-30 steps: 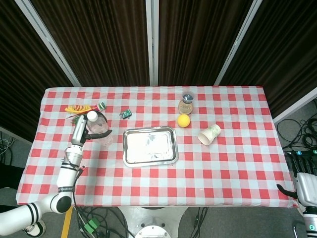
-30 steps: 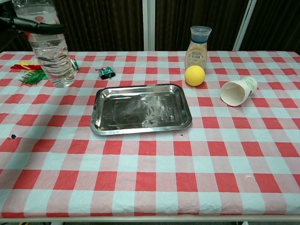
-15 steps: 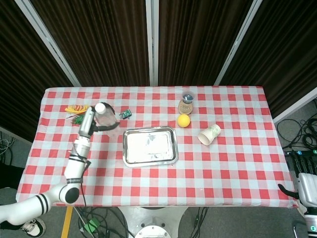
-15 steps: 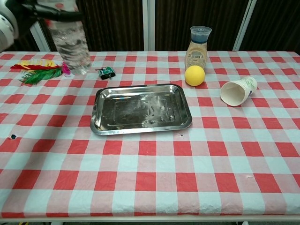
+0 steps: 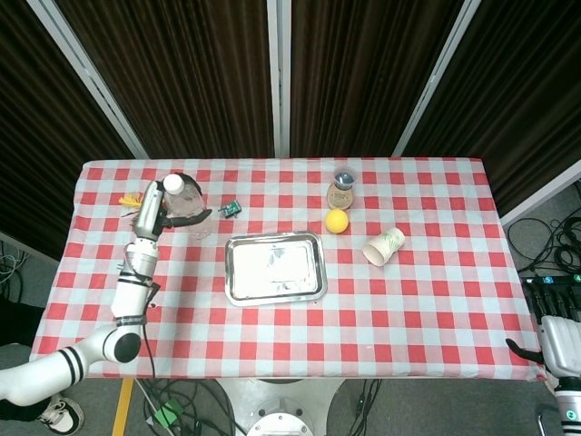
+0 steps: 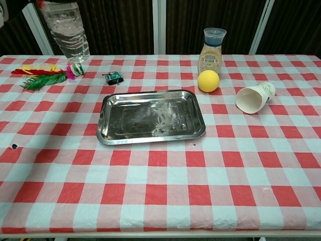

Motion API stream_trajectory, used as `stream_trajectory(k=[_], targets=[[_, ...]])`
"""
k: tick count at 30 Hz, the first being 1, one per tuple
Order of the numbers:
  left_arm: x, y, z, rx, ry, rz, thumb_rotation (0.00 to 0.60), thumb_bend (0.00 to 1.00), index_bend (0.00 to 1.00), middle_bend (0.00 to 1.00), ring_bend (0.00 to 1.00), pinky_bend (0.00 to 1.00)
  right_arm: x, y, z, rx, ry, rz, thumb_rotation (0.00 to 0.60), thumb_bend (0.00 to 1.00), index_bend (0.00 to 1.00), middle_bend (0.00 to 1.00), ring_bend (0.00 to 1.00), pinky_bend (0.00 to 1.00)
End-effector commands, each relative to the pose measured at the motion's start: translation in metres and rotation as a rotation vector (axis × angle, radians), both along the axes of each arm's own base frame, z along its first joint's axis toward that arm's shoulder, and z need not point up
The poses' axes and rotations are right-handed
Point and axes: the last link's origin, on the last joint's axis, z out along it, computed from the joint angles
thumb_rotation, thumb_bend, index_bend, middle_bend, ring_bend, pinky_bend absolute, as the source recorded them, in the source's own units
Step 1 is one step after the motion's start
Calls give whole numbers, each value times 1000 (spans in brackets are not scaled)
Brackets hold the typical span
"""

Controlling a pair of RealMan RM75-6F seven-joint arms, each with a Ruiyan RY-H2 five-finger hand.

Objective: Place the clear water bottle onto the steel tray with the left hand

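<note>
The clear water bottle (image 5: 188, 211) with a white cap is held in the air by my left hand (image 5: 166, 216), whose dark fingers wrap its upper part. In the chest view the bottle (image 6: 67, 31) hangs upright above the table's far left, its top and the hand cut off by the frame edge. The steel tray (image 5: 274, 267) lies flat and bare at the table's middle, to the right of the bottle and nearer the front; the chest view shows the tray (image 6: 150, 118) too. My right hand (image 5: 556, 345) hangs off the table's front right corner, holding nothing.
A feather toy (image 6: 37, 80) lies under the bottle at far left. A small green toy car (image 6: 114, 77) sits behind the tray's left corner. Behind the tray on the right are a yellow ball (image 6: 208, 80), a seasoning jar (image 6: 212, 49) and a tipped paper cup (image 6: 255, 98).
The bottle was already in the air and has risen steadily in my left hand, ending a little further back. The tray and the right hand have not moved.
</note>
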Motion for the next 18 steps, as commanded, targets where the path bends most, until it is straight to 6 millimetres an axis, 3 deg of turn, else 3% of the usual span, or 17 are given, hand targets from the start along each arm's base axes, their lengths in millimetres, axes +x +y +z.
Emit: stream_trajectory(k=[1, 8, 18], targets=[[24, -15, -30, -67, -75, -37, 600, 218, 639, 671, 533, 545, 1, 1, 0, -3, 4, 4, 600, 88, 15, 44, 0, 0], [39, -33, -68, -32, -97, -57, 600, 206, 622, 672, 533, 545, 0, 1, 4, -26, -5, 8, 600, 88, 15, 44, 0, 0], [44, -59, -116, -56, -77, -82, 600, 194, 615, 660, 526, 539, 0, 0, 2, -21, -14, -1, 600, 88, 6, 44, 0, 0]])
